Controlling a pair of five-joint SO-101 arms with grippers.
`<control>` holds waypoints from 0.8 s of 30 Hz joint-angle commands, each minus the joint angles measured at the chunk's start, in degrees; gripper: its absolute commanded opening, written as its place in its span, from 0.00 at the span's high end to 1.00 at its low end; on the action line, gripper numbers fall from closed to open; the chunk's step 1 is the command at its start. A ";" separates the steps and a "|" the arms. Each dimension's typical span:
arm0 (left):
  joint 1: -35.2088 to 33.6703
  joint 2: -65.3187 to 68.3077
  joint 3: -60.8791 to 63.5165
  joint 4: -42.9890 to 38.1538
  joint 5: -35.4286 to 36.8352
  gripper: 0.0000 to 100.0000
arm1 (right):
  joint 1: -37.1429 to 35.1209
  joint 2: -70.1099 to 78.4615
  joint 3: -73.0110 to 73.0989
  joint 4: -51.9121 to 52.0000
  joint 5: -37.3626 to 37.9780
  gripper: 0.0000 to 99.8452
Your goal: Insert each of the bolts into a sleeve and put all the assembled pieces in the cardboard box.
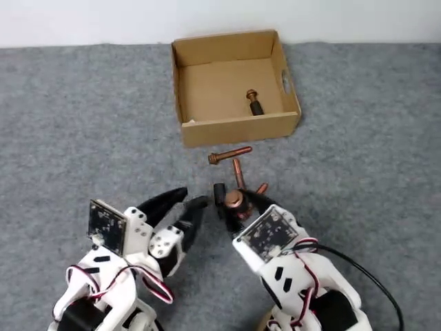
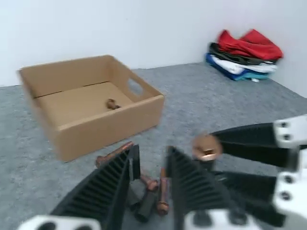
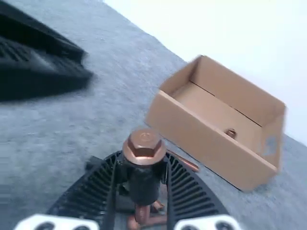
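Right claw point(image 3: 142, 167) tight around a sleeved bolt point(image 3: 143, 146); left claw point(image 2: 152, 155) spread just beside it

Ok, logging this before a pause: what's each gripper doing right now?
Left gripper: open, nothing between its fingers.
Right gripper: shut on a bolt seated in a sleeve.

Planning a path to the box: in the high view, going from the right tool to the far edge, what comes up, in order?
right tool with held piece → slanted bolt → flat bolt → box → boxed piece
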 commanded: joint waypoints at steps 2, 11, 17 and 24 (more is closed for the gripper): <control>-9.49 -0.09 3.21 -0.62 -0.62 1.00 | 6.37 -1.01 -0.97 -1.63 -1.49 0.99; -20.31 -0.09 14.46 -0.62 -0.70 1.00 | 16.31 6.64 -7.03 -0.40 -19.96 0.99; -20.31 -0.09 18.59 -0.62 -4.92 1.00 | 17.45 25.45 -18.73 -1.63 -27.52 0.99; -20.48 -0.09 24.04 -0.62 -5.01 1.00 | 17.45 49.01 -29.71 -11.12 -26.73 0.99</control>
